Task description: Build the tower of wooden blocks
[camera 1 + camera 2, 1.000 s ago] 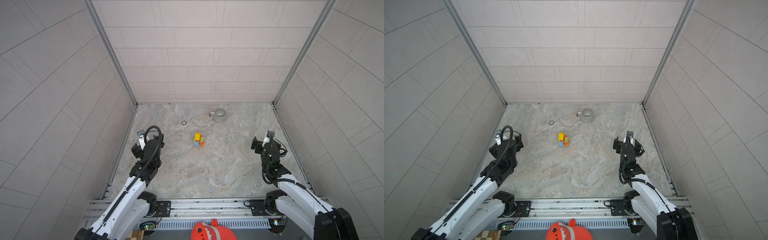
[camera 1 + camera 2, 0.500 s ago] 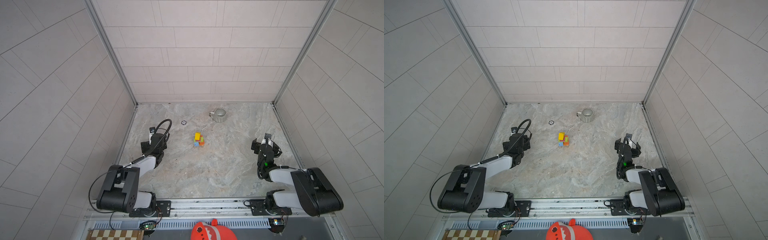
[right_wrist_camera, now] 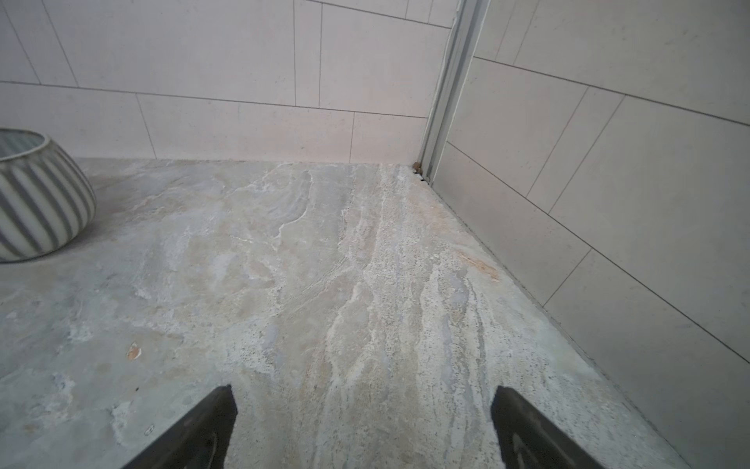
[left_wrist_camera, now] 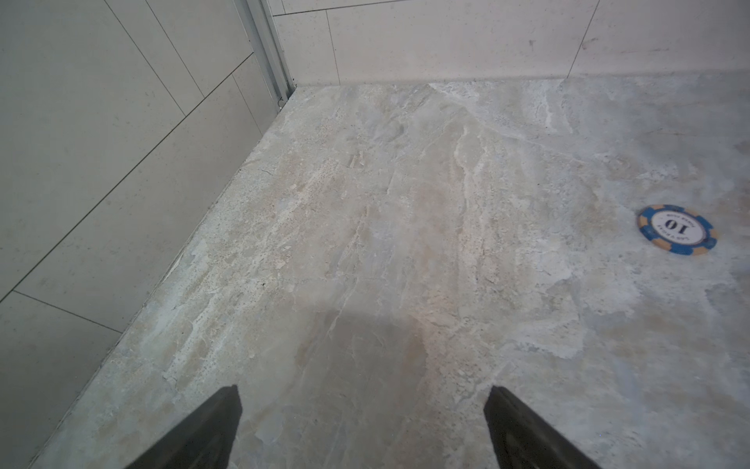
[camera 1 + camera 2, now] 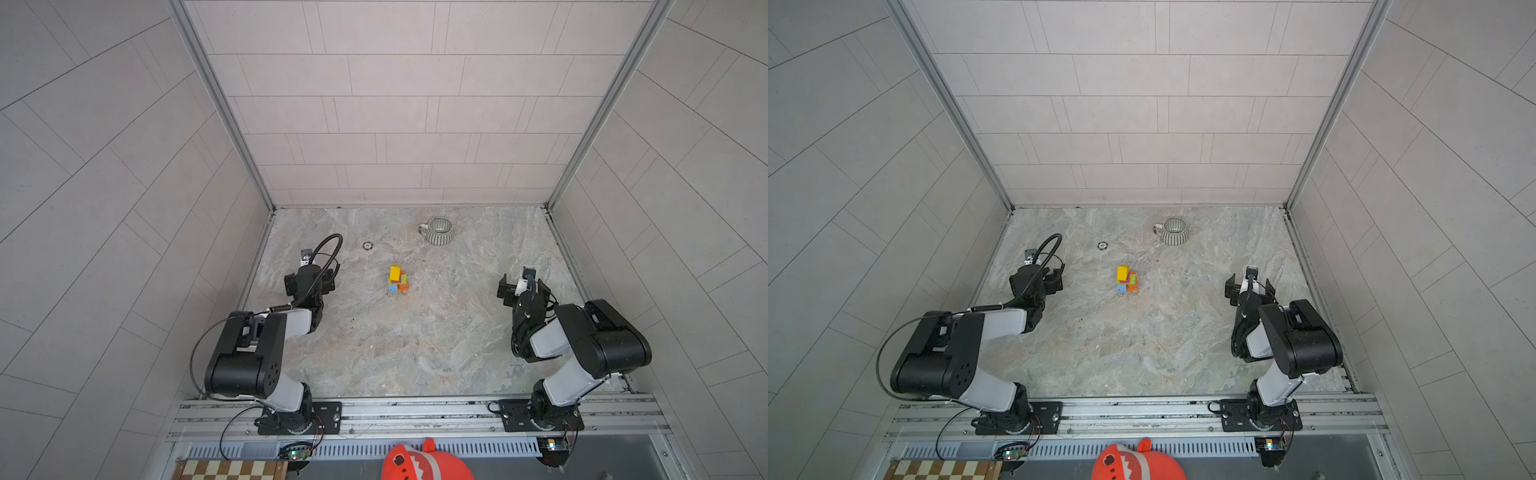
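Observation:
The wood block tower (image 5: 397,280) (image 5: 1126,279) is a small stack of painted bricks on the marble floor's middle, with a yellow brick on top and blue, orange, green and magenta below. My left gripper (image 5: 309,282) (image 5: 1038,280) sits well to its left, low over the floor. The right gripper (image 5: 521,286) (image 5: 1248,286) hangs farther off to its right. Both stand open and empty: in the left wrist view (image 4: 362,400) and the right wrist view (image 3: 364,400) only bare floor lies between the fingers. Neither wrist view shows the tower.
A grey-and-white striped mug (image 5: 438,231) (image 3: 36,195) stands at the back. A blue poker chip (image 5: 368,245) (image 4: 675,229) lies left of it. Tiled walls close in three sides. A red plush (image 5: 419,461) and a chessboard (image 5: 228,469) lie beyond the front rail.
Both arms have folded, their elbows now raised near the front rail. The left gripper has shifted slightly toward the back and middle. The tower has not moved.

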